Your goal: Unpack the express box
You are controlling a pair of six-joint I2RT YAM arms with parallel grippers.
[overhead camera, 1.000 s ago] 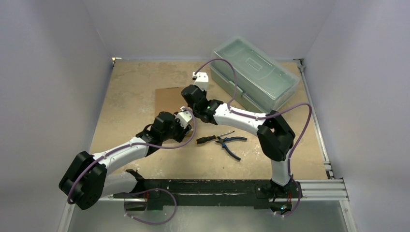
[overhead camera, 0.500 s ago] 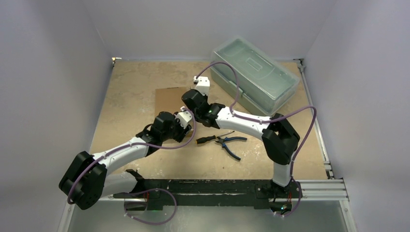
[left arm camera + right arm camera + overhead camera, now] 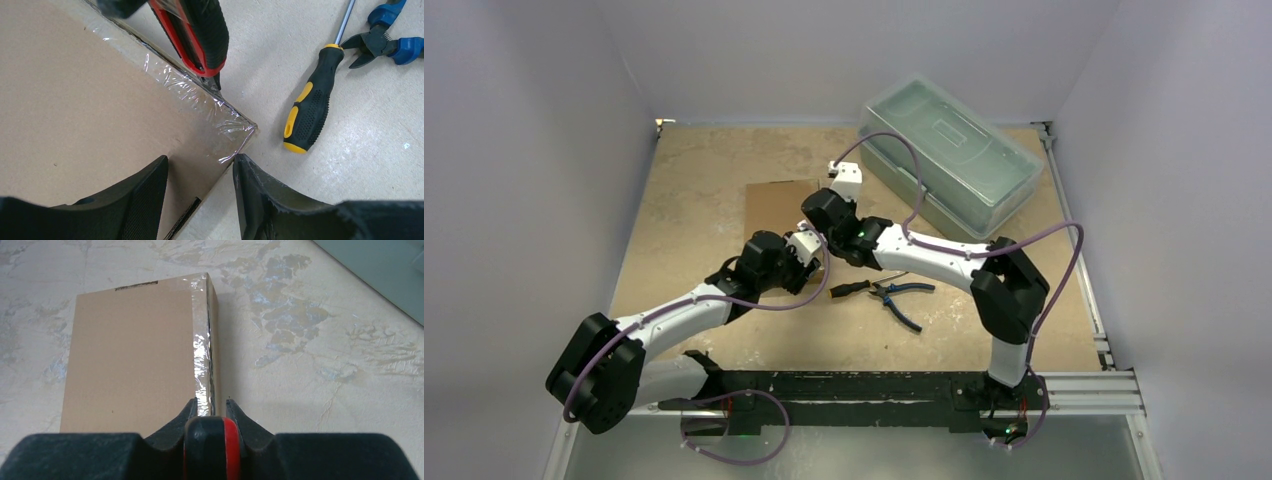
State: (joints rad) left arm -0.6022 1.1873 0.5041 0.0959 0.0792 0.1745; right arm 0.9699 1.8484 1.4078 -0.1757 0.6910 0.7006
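Right gripper [image 3: 210, 407] clamps knife [image 3: 200, 35] at box [image 3: 130, 355] tape [image 3: 201, 360]. Left gripper [image 3: 200, 170], part-open, seemingly braces the corner. Box could skid, letting the blade slip.

One express box [image 3: 774, 205], one plastic toolbox [image 3: 949, 150] — one screwdriver [image 3: 310, 107], one pliers [image 3: 385, 42], one utility knife [image 3: 200, 30].

Both arms same build. Left arm [image 3: 674, 315] and right arm [image 3: 929, 252]: white tube links between chunky black joint housings [image 3: 1004, 290]. Purple cable [image 3: 1064, 250] loops loosely along each arm down to the black base rail [image 3: 844, 385]; one more purple loop hangs just below that rail. White camera block [image 3: 844, 178] at each wrist. Small green LED [image 3: 860, 234] on the right arm's black wrist housing, well away from the rail. Left hand [image 3: 200, 165]: black wedge-shaped fingers [image 3: 145, 200], fine knurled texture. Right hand [image 3: 210, 407]: same matte black fingers.
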